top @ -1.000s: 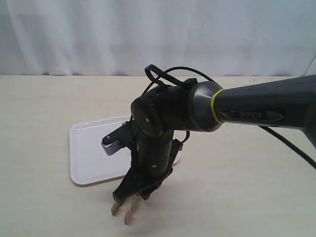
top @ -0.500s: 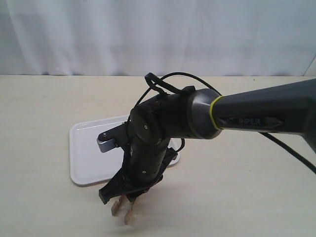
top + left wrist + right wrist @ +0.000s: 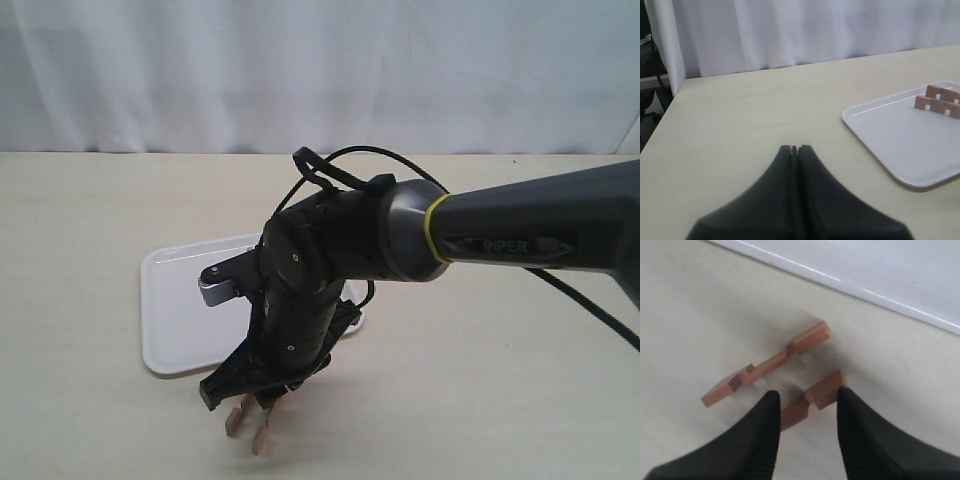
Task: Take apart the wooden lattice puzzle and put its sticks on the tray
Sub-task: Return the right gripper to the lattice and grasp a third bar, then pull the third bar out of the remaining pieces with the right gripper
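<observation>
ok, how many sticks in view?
4. Stick and stick side by side on the tray. Two on the table beside it: one free, one straddled by the right end effector. Others could be hidden.

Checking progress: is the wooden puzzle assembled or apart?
Apart: two notched light-brown wooden sticks on the table, two on the white plastic tray.

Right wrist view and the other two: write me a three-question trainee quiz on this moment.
1. How many sticks lie on the table by the right gripper?
2. True or false: all four sticks are on the tray.
3. The left gripper is: A open and empty; B shut and empty; C shut on a stick.
Key: 1 two; 2 false, only two lie on the tray; 3 B.
</observation>
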Robot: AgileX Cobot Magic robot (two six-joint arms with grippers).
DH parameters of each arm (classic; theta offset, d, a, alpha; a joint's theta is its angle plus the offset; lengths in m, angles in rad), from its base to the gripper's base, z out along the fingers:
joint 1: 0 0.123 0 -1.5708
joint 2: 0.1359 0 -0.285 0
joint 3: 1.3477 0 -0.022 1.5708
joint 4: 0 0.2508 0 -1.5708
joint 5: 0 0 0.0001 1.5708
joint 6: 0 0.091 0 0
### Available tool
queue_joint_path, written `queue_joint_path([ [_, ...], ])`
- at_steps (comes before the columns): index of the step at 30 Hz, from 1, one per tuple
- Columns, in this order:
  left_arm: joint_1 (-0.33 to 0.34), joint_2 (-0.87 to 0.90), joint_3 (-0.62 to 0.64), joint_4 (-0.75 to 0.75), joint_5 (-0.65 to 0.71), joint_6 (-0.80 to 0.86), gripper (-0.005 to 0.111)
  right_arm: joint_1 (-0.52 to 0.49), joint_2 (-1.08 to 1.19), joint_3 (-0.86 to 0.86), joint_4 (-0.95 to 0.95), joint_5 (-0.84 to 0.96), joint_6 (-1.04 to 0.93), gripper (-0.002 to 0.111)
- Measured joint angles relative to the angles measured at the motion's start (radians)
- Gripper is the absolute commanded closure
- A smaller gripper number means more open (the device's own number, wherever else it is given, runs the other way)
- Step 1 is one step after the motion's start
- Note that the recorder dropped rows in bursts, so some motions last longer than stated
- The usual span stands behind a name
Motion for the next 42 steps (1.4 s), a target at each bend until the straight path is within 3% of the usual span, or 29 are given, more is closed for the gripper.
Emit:
queue_joint_path([
  [4,0.000,0.000,0.000,0.000,0.000,0.000,0.107,0.000,0.000,0.000,-0.015,0.000,0.005,0.055],
  [42,0.000,0.000,0.000,0.000,0.000,0.000,0.107,0.000,0.005,0.048,-0.083,-0.030,0.049,0.055],
])
